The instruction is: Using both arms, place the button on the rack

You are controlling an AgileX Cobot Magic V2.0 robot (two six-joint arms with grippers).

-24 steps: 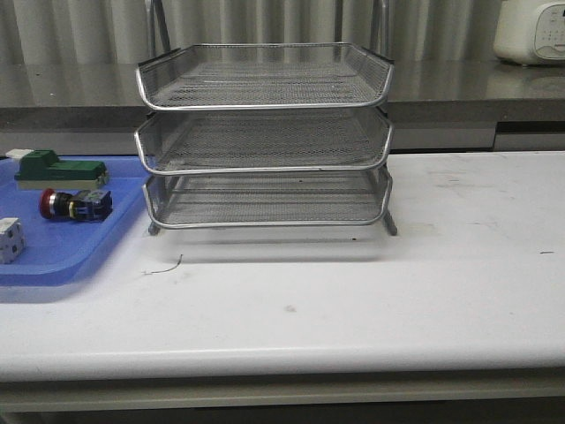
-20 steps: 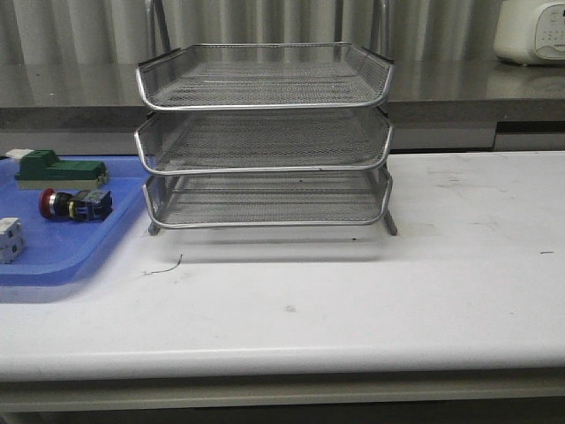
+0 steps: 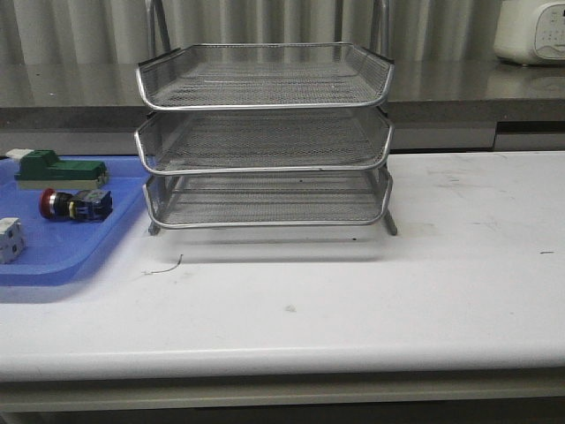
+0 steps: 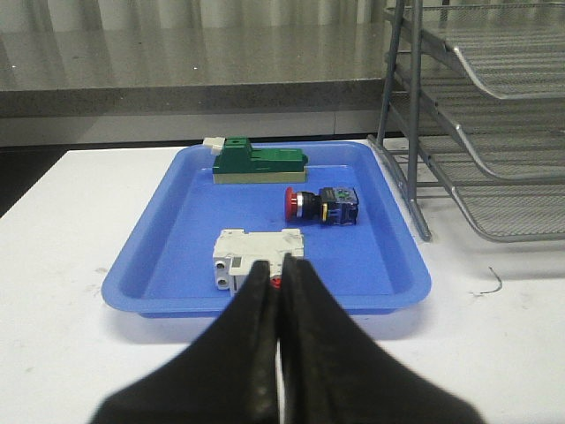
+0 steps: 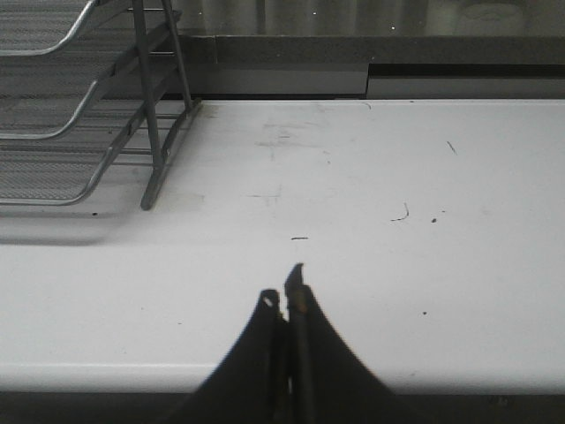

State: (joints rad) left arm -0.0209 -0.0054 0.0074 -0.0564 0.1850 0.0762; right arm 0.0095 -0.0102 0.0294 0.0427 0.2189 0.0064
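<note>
While the button [image 4: 320, 205] lies beyond it, the left gripper [image 4: 279, 276] is pressed closed, empty.

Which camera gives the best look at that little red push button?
The left wrist view: the button lies whole and close in the blue tray. The front view shows it small at the edge. The right wrist view misses it.

Green block [image 3: 60, 170], white cube [image 3: 9, 240] in blue tray [image 3: 53, 256].
</note>
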